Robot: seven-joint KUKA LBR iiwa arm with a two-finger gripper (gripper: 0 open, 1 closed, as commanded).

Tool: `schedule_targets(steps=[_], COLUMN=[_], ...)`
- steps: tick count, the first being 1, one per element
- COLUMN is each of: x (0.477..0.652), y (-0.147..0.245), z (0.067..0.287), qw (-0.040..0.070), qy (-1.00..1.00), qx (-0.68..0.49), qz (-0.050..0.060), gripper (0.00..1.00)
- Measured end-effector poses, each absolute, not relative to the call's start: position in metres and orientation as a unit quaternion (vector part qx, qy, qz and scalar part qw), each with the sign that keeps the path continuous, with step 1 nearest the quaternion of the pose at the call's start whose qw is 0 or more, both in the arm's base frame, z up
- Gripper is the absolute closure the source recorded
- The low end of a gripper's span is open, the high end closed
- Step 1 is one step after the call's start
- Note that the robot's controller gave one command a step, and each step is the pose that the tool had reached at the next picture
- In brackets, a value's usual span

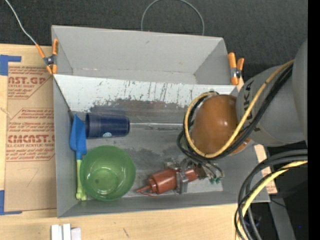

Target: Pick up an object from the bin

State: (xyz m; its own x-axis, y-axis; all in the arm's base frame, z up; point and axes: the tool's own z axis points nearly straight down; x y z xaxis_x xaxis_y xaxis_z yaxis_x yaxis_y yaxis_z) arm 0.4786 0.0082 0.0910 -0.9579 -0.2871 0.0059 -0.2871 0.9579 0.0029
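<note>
End effector (184, 179) is seen lower centre, beside a reddish-brown bulb (161, 182) | open or closed: cannot be told.

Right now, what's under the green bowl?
A yellow-green strip pokes out left of the green bowl, below a blue scoop. Whatever lies beneath the bowl itself is covered.

My last link (280, 104) is a broad, rounded shell of pale grey, with dark letters printed near its edge. Over my wrist sits a glossy orange-brown cover (215, 124), domed like an egg. Yellow and black cables (188, 118) loop round that cover and run back across the grey shell. More black and yellow cables coil lower down. My tool (184, 176) is small, grey metal, with thin wires and a fleck of green beside it.
</note>
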Motion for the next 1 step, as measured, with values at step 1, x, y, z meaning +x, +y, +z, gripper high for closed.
schedule_targets(steps=[1], x=[0.4778], y=[0.0088], z=[0.1536], qw=[0.006], qy=[-0.989], qx=[0.145], qz=[-0.002], gripper=[1.0])
